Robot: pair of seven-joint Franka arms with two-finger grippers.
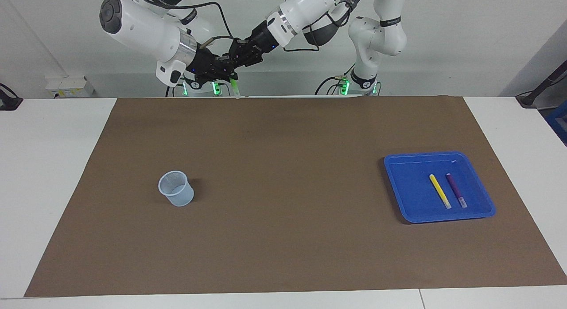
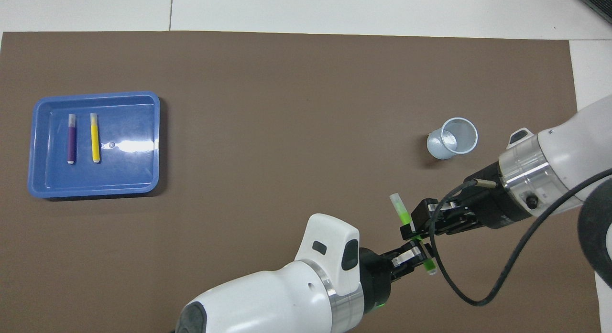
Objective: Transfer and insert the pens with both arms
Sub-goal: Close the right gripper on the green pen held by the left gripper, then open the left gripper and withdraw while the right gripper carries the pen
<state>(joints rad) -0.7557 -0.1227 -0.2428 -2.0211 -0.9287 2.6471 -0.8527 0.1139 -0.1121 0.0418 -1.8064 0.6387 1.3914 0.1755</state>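
**Desk:** Overhead view first: who has the green pen (image 2: 402, 212)?

**Photographer:** The right gripper (image 2: 409, 225), coming in from the right arm's end of the table, is clamped across the pen's green barrel. The pen is up in the air, tilted, with its pale cap end pointing toward the cup (image 2: 436, 147).

**Desk:** And the left gripper (image 2: 418, 256)?

**Photographer:** It meets the same pen lower on the barrel, close beside the right gripper. Whether it is squeezing the pen or has let go, I cannot tell.

**Desk:** Where does this happen?

**Photographer:** In the facing view the two grippers are raised over the edge of the brown mat (image 2: 287, 132) nearest the robots, and one end of the pen hangs down below them.

**Desk:** The other pens?

**Photographer:** The yellow pen (image 2: 95, 141) and the purple pen (image 2: 71, 141) lie flat in the blue tray (image 2: 129, 173) toward the left arm's end of the table. They are side by side, parallel and not touching, pale ends away from the robots.

**Desk:** The cup?

**Photographer:** It stands upright on the mat toward the right arm's end, well apart from the tray.
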